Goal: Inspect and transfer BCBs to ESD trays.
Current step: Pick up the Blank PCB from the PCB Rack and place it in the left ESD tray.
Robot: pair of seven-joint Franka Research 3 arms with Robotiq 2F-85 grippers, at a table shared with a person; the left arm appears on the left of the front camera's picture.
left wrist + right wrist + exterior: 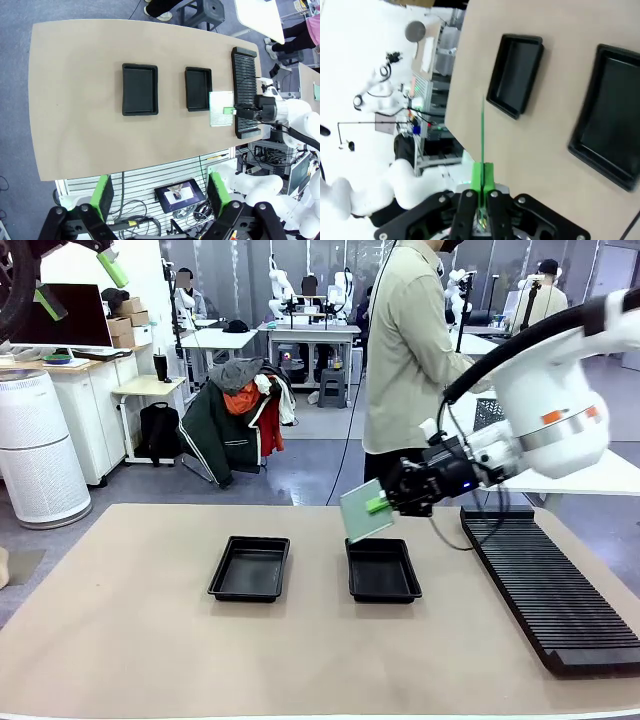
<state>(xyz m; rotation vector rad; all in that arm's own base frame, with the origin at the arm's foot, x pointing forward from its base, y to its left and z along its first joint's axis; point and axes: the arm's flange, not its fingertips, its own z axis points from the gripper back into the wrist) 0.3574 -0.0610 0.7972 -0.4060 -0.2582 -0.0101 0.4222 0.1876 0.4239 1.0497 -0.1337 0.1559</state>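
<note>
At the upper left of the front view the left fingers hang high above the desk, spread wide with nothing between their green pads; the left wrist view looks down past the same parted fingers onto the whole desk. Farther right, the left ESD tray sits flat near the middle of the desk, and the right ESD tray lies beside it, apart from it. One BCB is in the air over the far rim of the right ESD tray, tilted, touching neither tray. The right fingers pinch it by its right edge. In the right wrist view the BCB shows edge-on as a thin green line, clamped between the pressed-in pads of the right fingers. Behind it a person stands at the far side. At the right, a long black ribbed rack lies on the desk.
</note>
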